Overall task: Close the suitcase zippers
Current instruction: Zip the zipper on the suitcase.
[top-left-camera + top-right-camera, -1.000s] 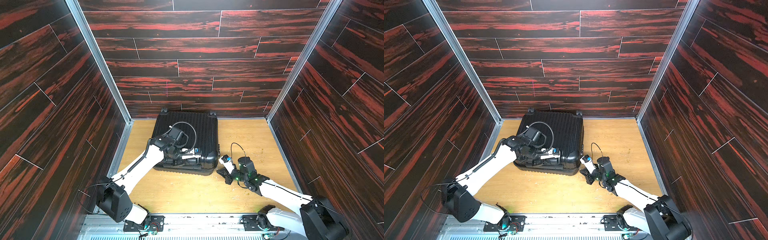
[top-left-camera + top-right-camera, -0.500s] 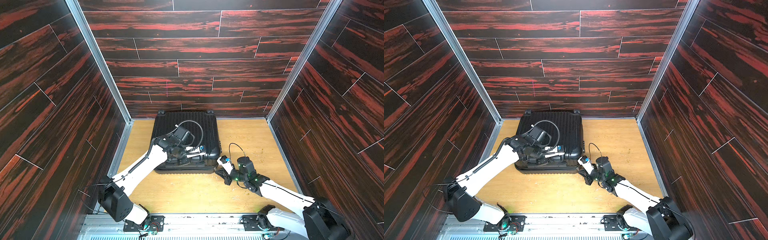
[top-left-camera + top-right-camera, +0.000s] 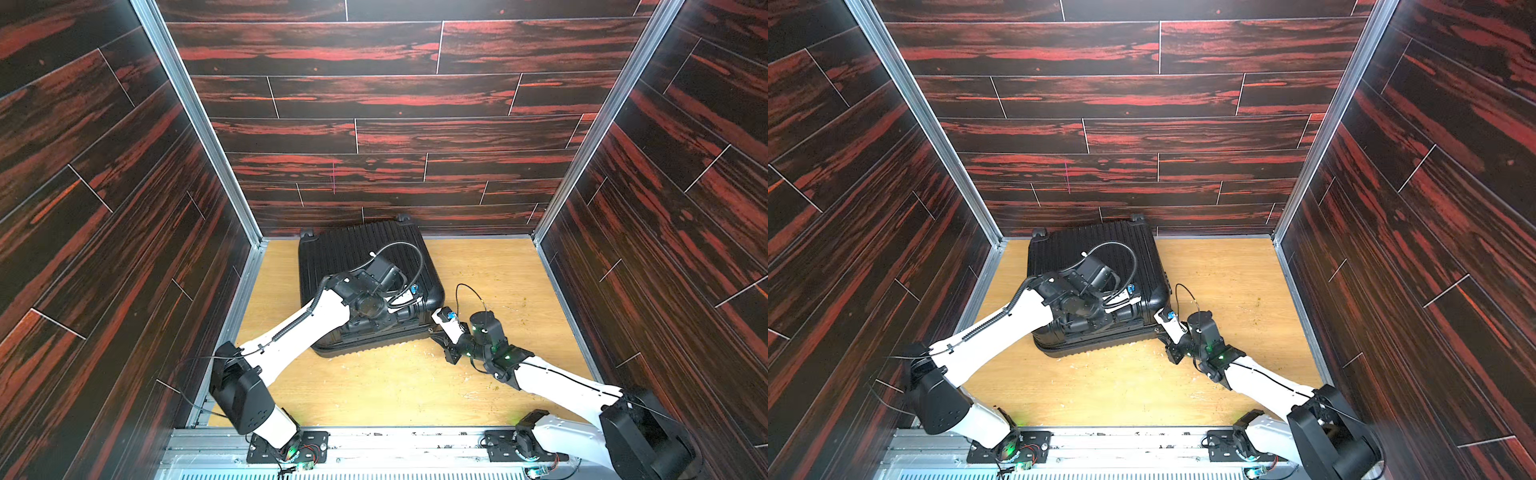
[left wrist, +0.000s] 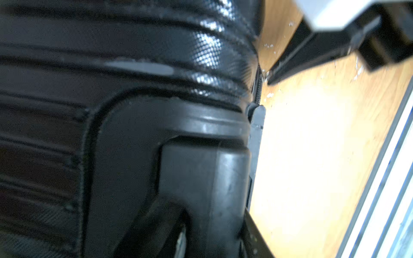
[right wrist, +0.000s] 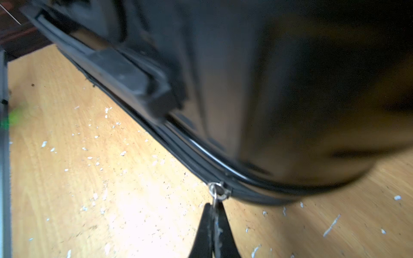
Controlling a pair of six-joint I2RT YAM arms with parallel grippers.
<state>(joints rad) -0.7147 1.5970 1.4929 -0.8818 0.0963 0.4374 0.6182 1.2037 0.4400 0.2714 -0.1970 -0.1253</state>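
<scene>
Here, zipper pull (image 5: 218, 191) pinched between right fingers (image 5: 203, 232)

The suitcase (image 3: 353, 249) was black and ribbed, its zipper pull (image 5: 218, 189) silvery. The tabletop (image 3: 374, 390) was pale wood grain flecked white; the walls (image 3: 374, 95) were dark planks streaked red.

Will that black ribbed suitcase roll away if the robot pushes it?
Probably not: the black ribbed suitcase lies flat, wheels facing the back wall, so it would likely slide. Its glossy shell looks stiff. The right gripper pinching the silvery zipper pull might make it pivot.
</scene>
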